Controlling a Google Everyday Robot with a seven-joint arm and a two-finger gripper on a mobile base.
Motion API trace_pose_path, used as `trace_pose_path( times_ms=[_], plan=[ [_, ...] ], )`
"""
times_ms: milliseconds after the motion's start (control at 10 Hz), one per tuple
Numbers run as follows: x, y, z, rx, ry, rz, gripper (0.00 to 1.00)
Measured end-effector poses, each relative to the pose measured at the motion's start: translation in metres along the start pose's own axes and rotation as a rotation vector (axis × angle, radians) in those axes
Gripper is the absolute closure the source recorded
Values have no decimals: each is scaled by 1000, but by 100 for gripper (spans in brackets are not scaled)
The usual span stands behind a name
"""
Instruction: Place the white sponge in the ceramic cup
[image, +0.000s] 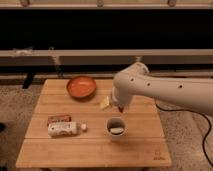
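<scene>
The ceramic cup (116, 126) is a small white round cup standing on the wooden table (90, 150), right of centre. A pale flat piece, which looks like the white sponge (116, 130), lies inside the cup. My gripper (121, 107) hangs at the end of the white arm, just above and behind the cup, apart from it. The arm comes in from the right and hides the table behind it.
An orange bowl (81, 86) sits at the back of the table. The yellowish piece (105, 103) at the left of the gripper is its own finger. A white labelled bottle (63, 130), a reddish packet (59, 119) and a tiny white cube (84, 127) lie at the left.
</scene>
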Motion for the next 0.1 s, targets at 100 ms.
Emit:
trace_pose_path(
  times_ms=[100],
  plan=[
    [1, -4, 0, 9, 4, 1, 20]
  ],
)
